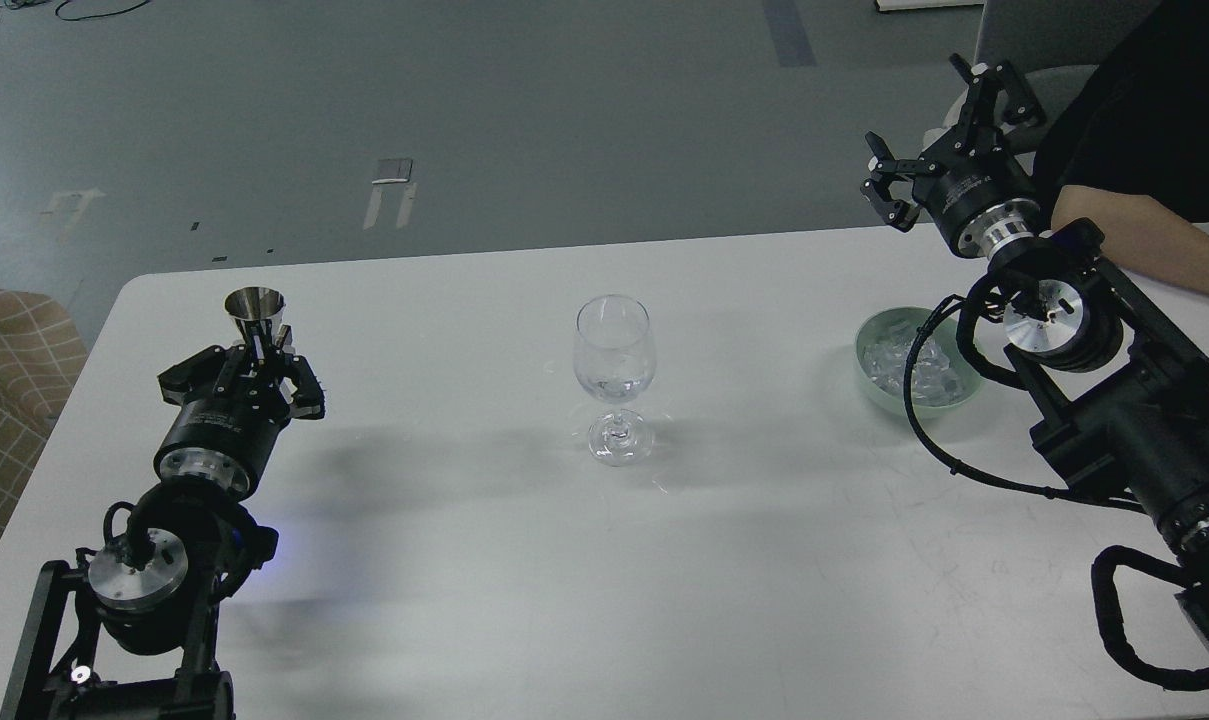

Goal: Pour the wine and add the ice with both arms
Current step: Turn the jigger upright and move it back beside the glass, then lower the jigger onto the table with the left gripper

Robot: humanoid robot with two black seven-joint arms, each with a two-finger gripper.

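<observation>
White tabletop [444, 560] carries the pale green bowl [879, 385] of clear glassy ice cubes [904, 362] at my right, partly behind my right arm [1114, 400]. My right gripper [949, 140] hangs above it, fingers spread apart and empty. A clear stemmed wine glass [614, 378] stands mid-table. My left gripper [261, 372] seems clamped on a small steel conical cup [255, 312]. No writing is readable.

Single view, head-mounted: looks forward and steeply down over a white table [444, 560] from its near edge. Left arm [164, 540] enters at the bottom-left corner, right arm [1134, 430] at the right edge, both large in the foreground. Table fills the lower two thirds; grey floor [464, 110] lies beyond its far edge. Middling range. No second view.
</observation>
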